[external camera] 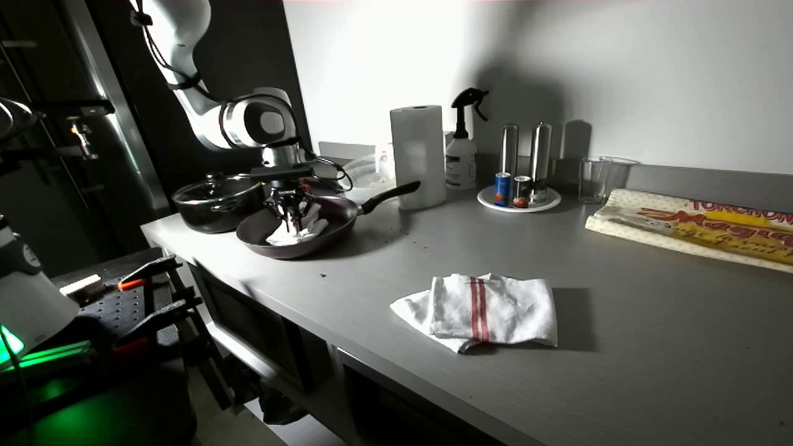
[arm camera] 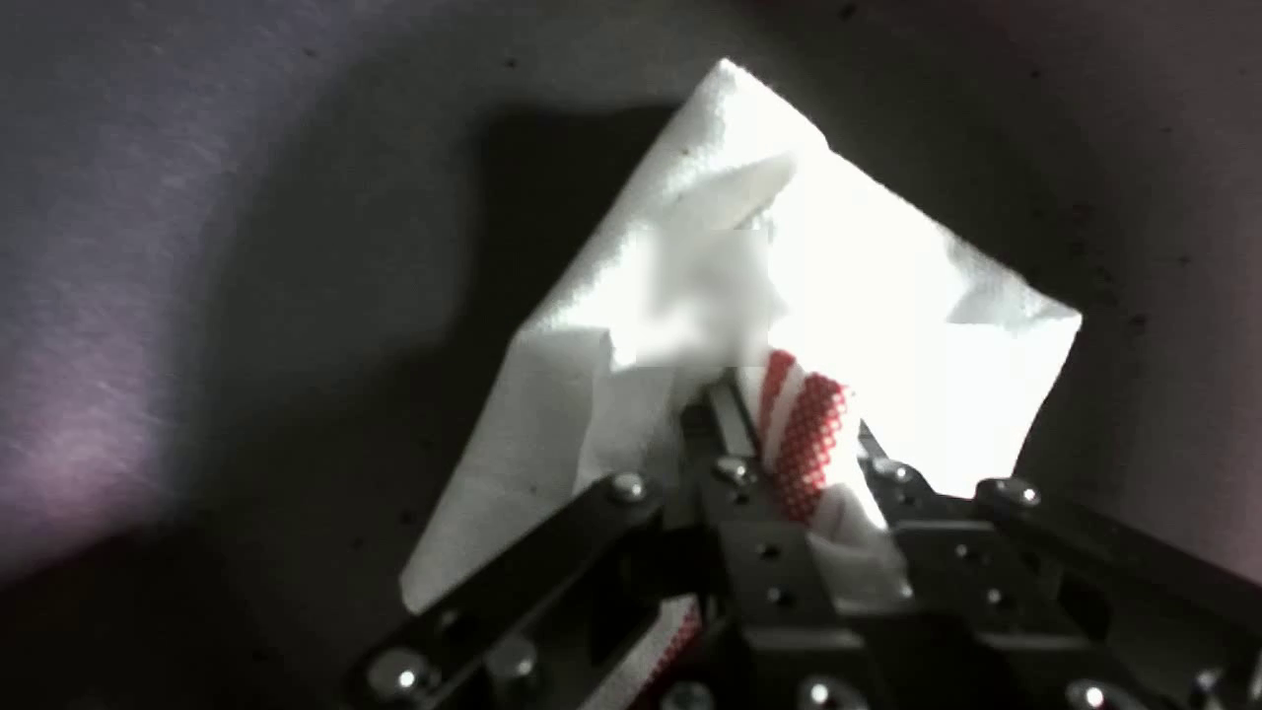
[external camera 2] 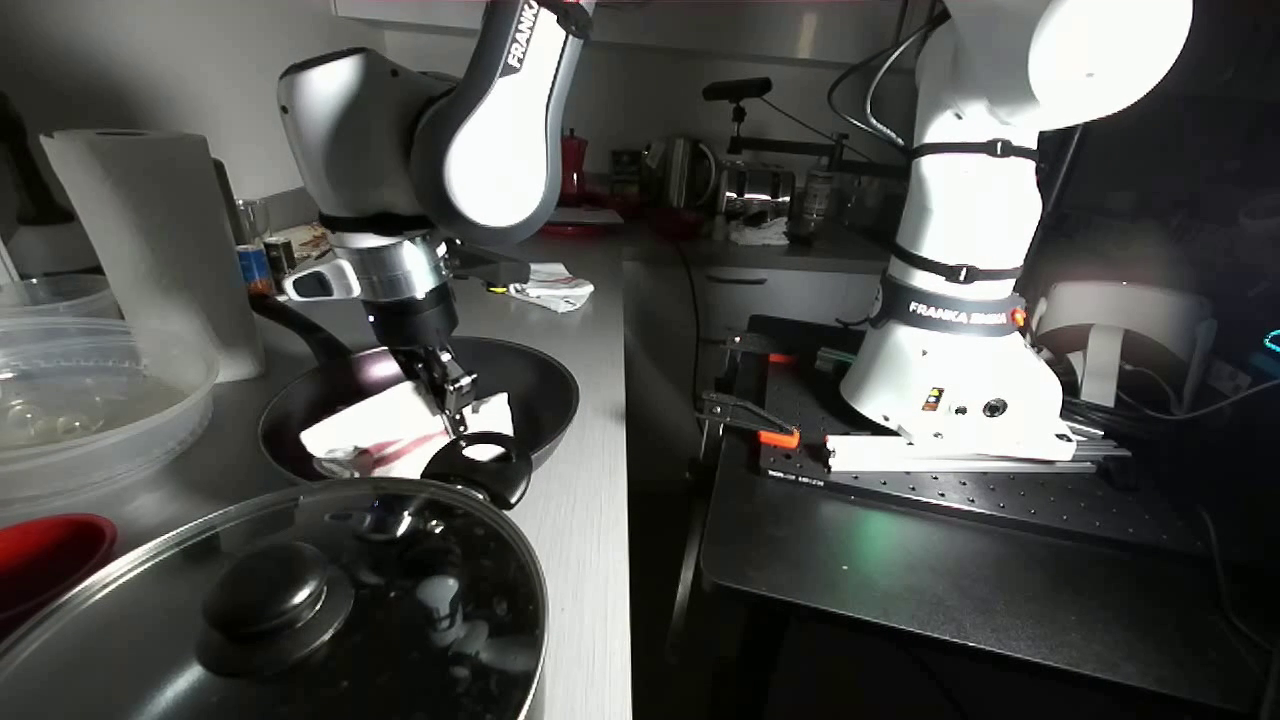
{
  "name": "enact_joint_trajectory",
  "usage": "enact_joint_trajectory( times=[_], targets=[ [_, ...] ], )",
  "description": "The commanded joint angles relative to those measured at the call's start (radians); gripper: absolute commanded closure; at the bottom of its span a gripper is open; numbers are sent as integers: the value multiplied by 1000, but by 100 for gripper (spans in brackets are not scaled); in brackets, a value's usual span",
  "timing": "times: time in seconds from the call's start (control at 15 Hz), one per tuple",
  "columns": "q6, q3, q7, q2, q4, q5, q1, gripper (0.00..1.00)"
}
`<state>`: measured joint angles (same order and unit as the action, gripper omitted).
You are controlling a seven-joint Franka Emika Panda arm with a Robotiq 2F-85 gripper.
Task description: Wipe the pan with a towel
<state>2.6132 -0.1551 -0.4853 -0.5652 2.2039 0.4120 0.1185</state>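
Left of centre, a gripper clasps a towel mid-cloth inside the pan; loose folds presumably spread for wiping.

2 striped twls, 1 frypan

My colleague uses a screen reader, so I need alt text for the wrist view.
A black gripper at the bottom of the picture pinches a fold of a crumpled, red-striped white towel inside a dark pan. Small dark specks dot the pan's surface around the cloth.
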Motion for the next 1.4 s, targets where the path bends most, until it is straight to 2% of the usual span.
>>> enact_joint_trajectory(
  times=[0.0,0.33,0.67,1.13,1.33],
  targets=[
    [41,2,-34,-44,-51,-61,-84,96],
    [88,30,2,-53,-70,-67,-121,96],
    [89,53,36,-84,-97,-28,-64,96],
    [79,-7,-17,-135,-153,1,22,96],
    [80,-59,-82,-144,-136,-8,23,96]
  ],
)
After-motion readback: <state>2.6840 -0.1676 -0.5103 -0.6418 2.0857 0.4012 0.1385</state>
